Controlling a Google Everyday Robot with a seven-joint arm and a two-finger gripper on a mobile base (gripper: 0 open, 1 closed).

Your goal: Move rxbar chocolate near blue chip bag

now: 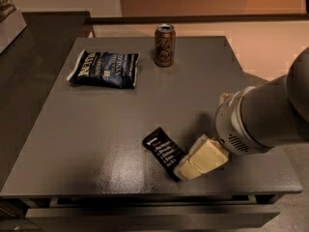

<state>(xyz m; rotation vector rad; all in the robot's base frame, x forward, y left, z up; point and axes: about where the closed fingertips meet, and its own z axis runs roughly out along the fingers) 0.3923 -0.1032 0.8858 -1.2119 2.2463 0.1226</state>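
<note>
The rxbar chocolate (163, 152) is a small flat black wrapper with white lettering, lying near the front of the grey table (96, 129). My gripper (188, 170) comes in from the right on a thick grey arm. Its cream-coloured fingers (205, 158) sit at the bar's right end and overlap it. The blue chip bag (104, 69) is a puffy navy bag with white lettering, lying flat at the back left of the table, well apart from the bar.
A gold-brown drink can (164, 45) stands upright at the back of the table, right of the chip bag. The table's front edge (145, 195) is just below the bar. A darker counter (29, 42) lies to the left.
</note>
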